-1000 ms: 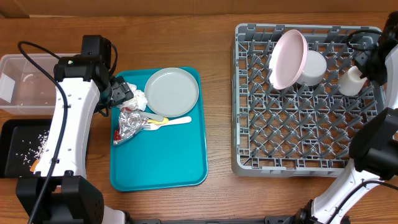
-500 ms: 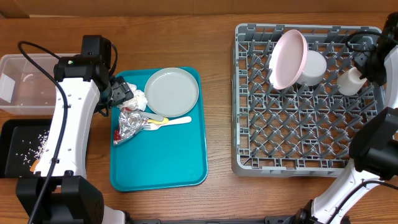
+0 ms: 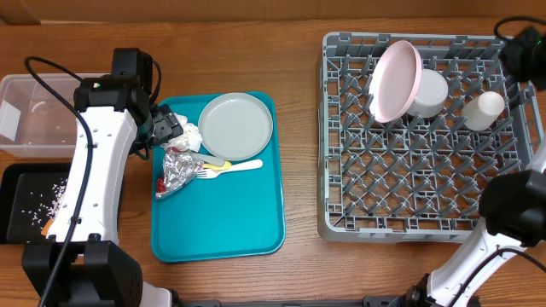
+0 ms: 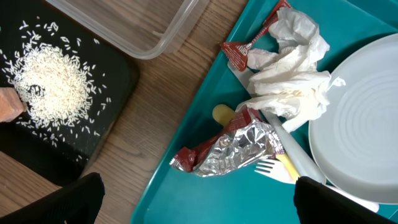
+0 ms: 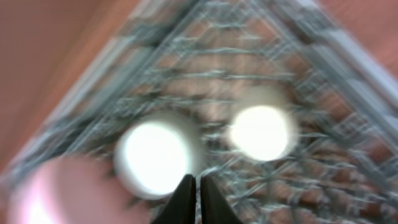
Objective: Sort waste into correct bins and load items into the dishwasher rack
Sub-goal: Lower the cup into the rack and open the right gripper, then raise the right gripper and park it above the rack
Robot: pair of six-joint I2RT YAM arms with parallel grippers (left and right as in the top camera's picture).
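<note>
The left gripper (image 4: 199,208) hangs with its 2 fingers spread wide over the crumpled foil (image 4: 239,146) and napkin (image 4: 289,81) on the teal tray (image 4: 180,186). The right gripper (image 5: 194,198) is pressed together, holding nothing, above the dishwasher rack (image 3: 409,196). There the small white cup (image 3: 484,109) stands near the white bowl (image 3: 431,92).

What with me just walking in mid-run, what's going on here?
The right end effector, shut and empty, hangs over the far corner of the dishwasher rack, apart from the white cup standing there near the white bowl and pink plate. The open left end effector hovers at the left edge of the teal tray, by the napkin and foil. The grey-green plate, yellow spoon and fork lie on that tray; rice is in the black tray.
</note>
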